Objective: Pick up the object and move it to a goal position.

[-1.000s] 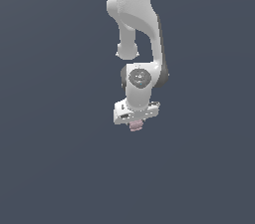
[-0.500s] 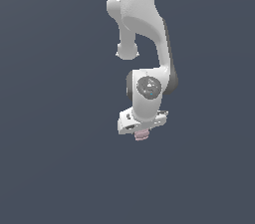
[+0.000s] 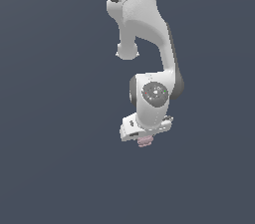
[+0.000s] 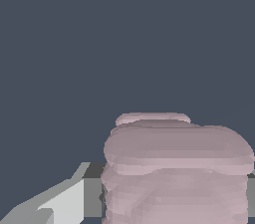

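In the exterior view the white arm hangs down from the upper edge against a flat dark blue-grey field, and the claw (image 3: 145, 138) sits at its lowest end, tilted a little so that its body slopes down toward the exterior view's left. The object (image 3: 145, 141), a small pale pink ribbed lump, pokes out directly beneath the claw body, in line with it and touching it, far narrower than the white housing above; only its lower part shows, the rest hidden up inside the claw. No goal marker is visible in this view, so the direction the carry must take cannot be read from here. In the wrist view the object (image 4: 177, 168) fills the near foreground as a stack of pink ribbed bands, its long axis appearing to run out along the claw's own reach, away from the camera. One grey-white finger (image 4: 64, 200) presses against its flank; of the opposite finger only a grey sliver shows at the right edge. From the contact on that side and the way the lump hangs with the claw in the exterior view, I judge the claw to be clamped on the object. Nothing but plain background lies beyond it.
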